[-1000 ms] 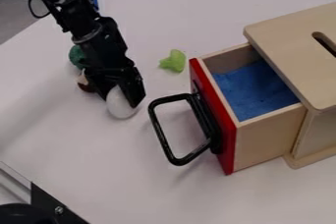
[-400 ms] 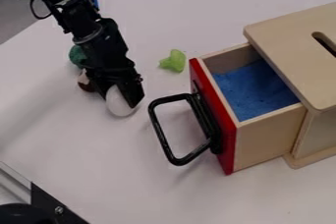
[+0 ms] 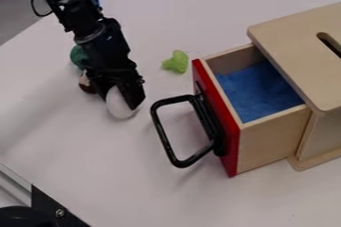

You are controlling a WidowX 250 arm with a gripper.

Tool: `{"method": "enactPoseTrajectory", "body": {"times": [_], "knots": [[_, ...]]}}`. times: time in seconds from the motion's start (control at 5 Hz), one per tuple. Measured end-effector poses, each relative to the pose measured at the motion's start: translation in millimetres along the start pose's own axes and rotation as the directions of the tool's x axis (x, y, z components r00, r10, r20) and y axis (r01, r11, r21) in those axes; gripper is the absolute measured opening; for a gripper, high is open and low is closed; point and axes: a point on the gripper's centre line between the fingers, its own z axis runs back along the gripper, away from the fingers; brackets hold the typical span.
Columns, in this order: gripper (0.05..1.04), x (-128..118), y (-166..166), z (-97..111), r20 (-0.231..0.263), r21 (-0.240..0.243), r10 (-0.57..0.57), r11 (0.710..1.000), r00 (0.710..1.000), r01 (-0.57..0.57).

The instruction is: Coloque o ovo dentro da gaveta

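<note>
The white egg [image 3: 118, 107] is lying outside the drawer [image 3: 273, 141], and the black gripper [image 3: 121, 100] is clamping it between its two fingers. Behind them, a brown-and-white object [image 3: 85, 85] and a dark green one [image 3: 78, 56] are sitting. The light green piece [image 3: 176, 61] is resting near the open drawer, whose black handle [image 3: 164, 141] is pointing toward the egg.

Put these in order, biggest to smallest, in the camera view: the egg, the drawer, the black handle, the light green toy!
1. Drawer
2. Black handle
3. Egg
4. Light green toy
</note>
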Motion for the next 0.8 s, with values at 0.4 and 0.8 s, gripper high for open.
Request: {"method": "enactPoseTrajectory", "body": {"times": [0.4, 0.8], "knots": [[0.756, 5.6, -20.6, 55.0, 0.133, 0.135, -0.017, 0.991, 0.991, -0.001], [0.756, 7.2, -96.4, 79.8, 0.176, 0.027, -0.192, 0.981, 0.966, 0.19]]}}
